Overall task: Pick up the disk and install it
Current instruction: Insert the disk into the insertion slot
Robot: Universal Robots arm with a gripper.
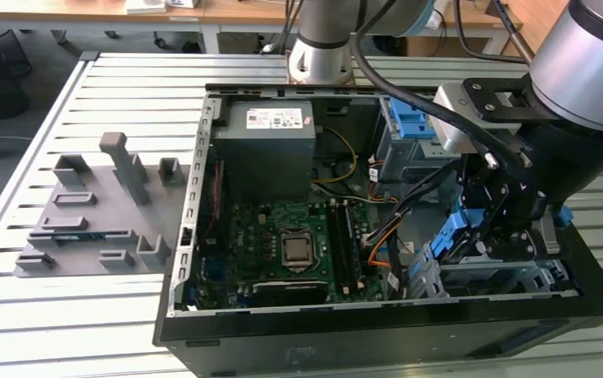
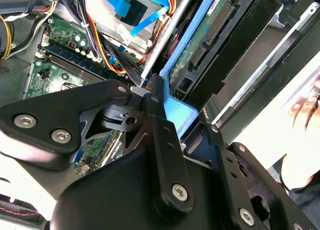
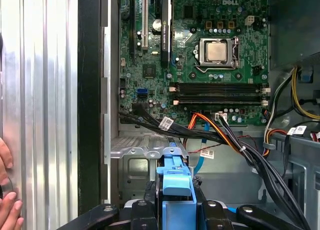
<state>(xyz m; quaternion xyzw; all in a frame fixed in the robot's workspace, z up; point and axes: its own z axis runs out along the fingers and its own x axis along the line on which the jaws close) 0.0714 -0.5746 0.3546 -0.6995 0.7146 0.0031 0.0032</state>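
On the slatted counter [image 1: 123, 79], a grey tray [image 1: 81, 236] of moulded holders lies well off to the exterior view's left of the pincer [image 1: 496, 240]. Nearer to it, the open case [image 1: 386, 339] lies on its side. The PSU [image 1: 270, 150] sits at the case's far end, left of and beyond the pincer. The board [image 1: 270, 260] with its bare CPU [image 1: 297, 248] lies closer, just to the pincer's left in the exterior view. Orange and black cables [image 3: 220, 132] run between the board and the pincer. The pincer reaches down into the case's drive corner at the exterior view's right and is closed tight on the disk [image 3: 176, 190]. Its black fingers [image 2: 161, 125] press the blue frame from either side, and the disk stands on edge between them. A metal bracket [image 3: 145, 152] lies between the disk and the board. A person's hand [image 3: 6, 195] shows over the counter outside the case wall, well apart from the pincer
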